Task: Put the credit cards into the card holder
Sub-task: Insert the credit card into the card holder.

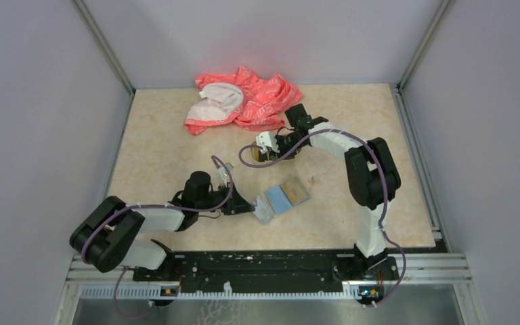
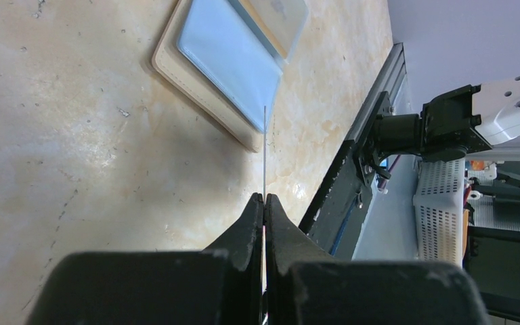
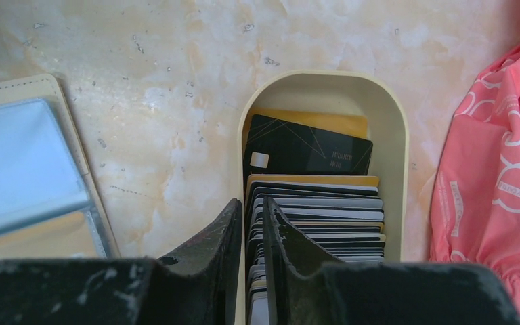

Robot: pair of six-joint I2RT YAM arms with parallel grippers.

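1. The left pincer [image 2: 265, 198] is clamped flat on one thin credit card [image 2: 265, 149], seen edge-on as a fine dark line sticking out past the fingertips.
2. That card's far end reaches the near corner of the flat beige folding card holder [image 2: 227, 64]. Whether it touches the light-blue lining panel cannot be told.
3. The card holder lies open on the pale marbled counter [image 1: 162, 149], between the two arms, with its blue panel beside a tan panel.
4. The right pincer [image 3: 252, 203] stands narrow above the near side of a cream oval-cornered plastic tray [image 3: 325, 91].
5. The tray's near wall and the ends of several cards sit in the slim gap between the jaws. Whether they actually pinch a card cannot be told.
6. The tray holds the remaining credit cards [image 3: 315, 210], black, grey, white and gold, standing in a row, with a black chip card leaning at the far end.
7. A crumpled coral-pink printed cloth [image 3: 494, 189] lies just behind the tray.
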